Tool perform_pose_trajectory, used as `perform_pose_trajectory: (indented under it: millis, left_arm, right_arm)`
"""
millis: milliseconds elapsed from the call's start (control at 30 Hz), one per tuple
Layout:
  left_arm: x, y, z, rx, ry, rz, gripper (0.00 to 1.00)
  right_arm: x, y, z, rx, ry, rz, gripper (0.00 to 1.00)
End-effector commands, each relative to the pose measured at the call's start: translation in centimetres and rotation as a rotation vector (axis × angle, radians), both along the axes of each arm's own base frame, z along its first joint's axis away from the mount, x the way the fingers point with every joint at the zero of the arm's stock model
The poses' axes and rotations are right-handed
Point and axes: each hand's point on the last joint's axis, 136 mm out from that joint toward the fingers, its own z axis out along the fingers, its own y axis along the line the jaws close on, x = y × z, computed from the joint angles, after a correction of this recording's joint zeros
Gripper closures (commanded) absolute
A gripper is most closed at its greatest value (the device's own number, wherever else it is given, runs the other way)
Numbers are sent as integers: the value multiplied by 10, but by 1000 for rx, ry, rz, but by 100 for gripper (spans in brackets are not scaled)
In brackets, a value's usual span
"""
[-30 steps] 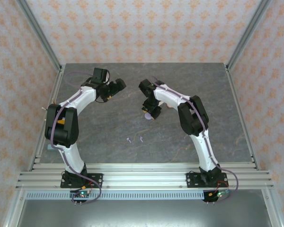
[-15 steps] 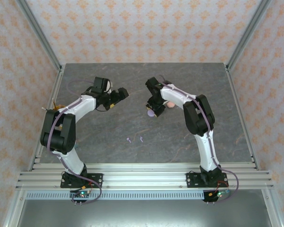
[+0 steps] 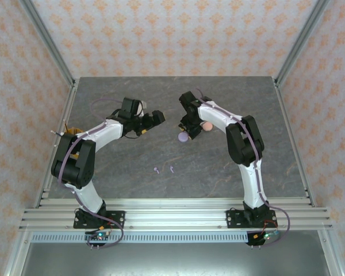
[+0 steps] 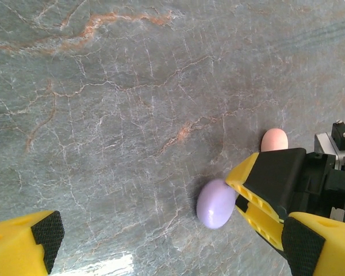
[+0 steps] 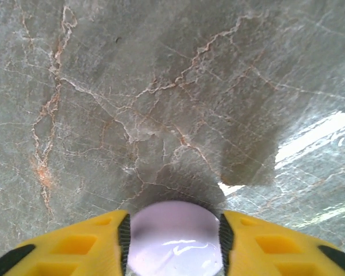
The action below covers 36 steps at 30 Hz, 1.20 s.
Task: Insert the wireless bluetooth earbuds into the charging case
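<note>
My right gripper [image 3: 188,130] pinches the rounded purple case [image 5: 173,238] by its sides, the left gripper [image 3: 154,119] is spread wide beside it, and the two earbuds [image 3: 156,170] lie on the table [image 3: 231,173] well apart from it, nearer the arm bases, so I'd grip gently lest the smooth shell slip out.
</note>
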Motion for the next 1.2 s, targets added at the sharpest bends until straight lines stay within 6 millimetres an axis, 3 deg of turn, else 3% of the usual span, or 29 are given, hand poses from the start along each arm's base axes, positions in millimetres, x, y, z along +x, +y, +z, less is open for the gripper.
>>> perform_pose_trajectory:
  millis: [0,133,300,567,700,1167]
  left_arm:
    - [5,-2,7,-15,-27,8,0]
    - [9,-2,11,-13,-37,16,0]
    - [13,0,11,-3,-38,24,0]
    - [17,18,16,10,-41,56,0]
    - [15,28,17,23,-38,71,0]
    - [17,41,24,37,-40,97,0]
  right_arm:
    - [-8,-8,7,-28,17,10,50]
    - [-10,-9,9,-36,19,27,38]
    - [-11,1,17,-39,6,109,31]
    - [-10,9,22,-118,-33,520,27]
    - [-6,2,23,-174,-68,677,27]
    - [-3,31,3,-37,-53,652,27]
